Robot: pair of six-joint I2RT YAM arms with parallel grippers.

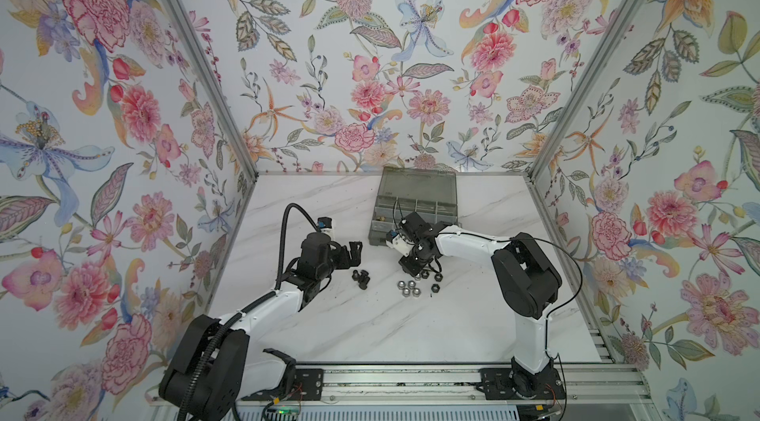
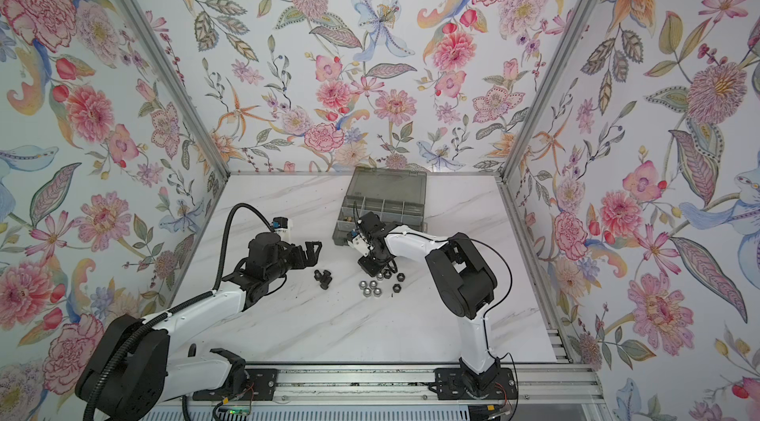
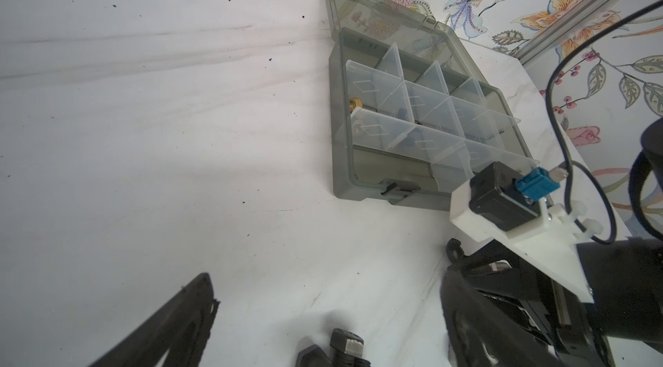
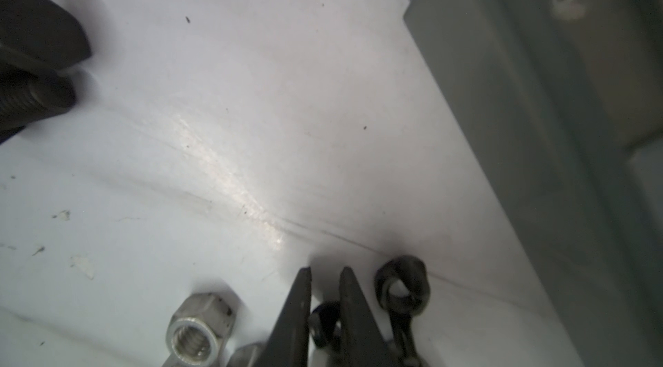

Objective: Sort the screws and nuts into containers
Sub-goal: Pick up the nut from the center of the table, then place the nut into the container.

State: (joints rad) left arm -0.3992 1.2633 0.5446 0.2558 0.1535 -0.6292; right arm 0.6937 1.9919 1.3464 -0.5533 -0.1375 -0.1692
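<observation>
A smoky grey organiser box (image 1: 378, 236) (image 2: 341, 233) stands open at the back, its containers (image 3: 412, 114) split by clear dividers; one holds a brass piece (image 3: 355, 103). Black screws (image 1: 360, 277) (image 2: 323, 278) (image 3: 344, 347) lie in a small heap on the marble. My left gripper (image 1: 353, 252) (image 3: 328, 282) hovers open just behind them, holding nothing. To their right lie silver nuts (image 1: 407, 287) (image 2: 370, 287) (image 4: 195, 329) and black nuts (image 1: 435, 287) (image 4: 401, 286). My right gripper (image 1: 425, 273) (image 4: 324, 272) points down into that cluster, its fingers around one black ring-headed screw.
The box's hinged lid (image 1: 419, 184) leans against the floral back wall. The box wall (image 4: 538, 96) runs close beside my right gripper. The black screws (image 4: 32, 96) show at the edge of the right wrist view. Aluminium frame posts bound the table on both sides.
</observation>
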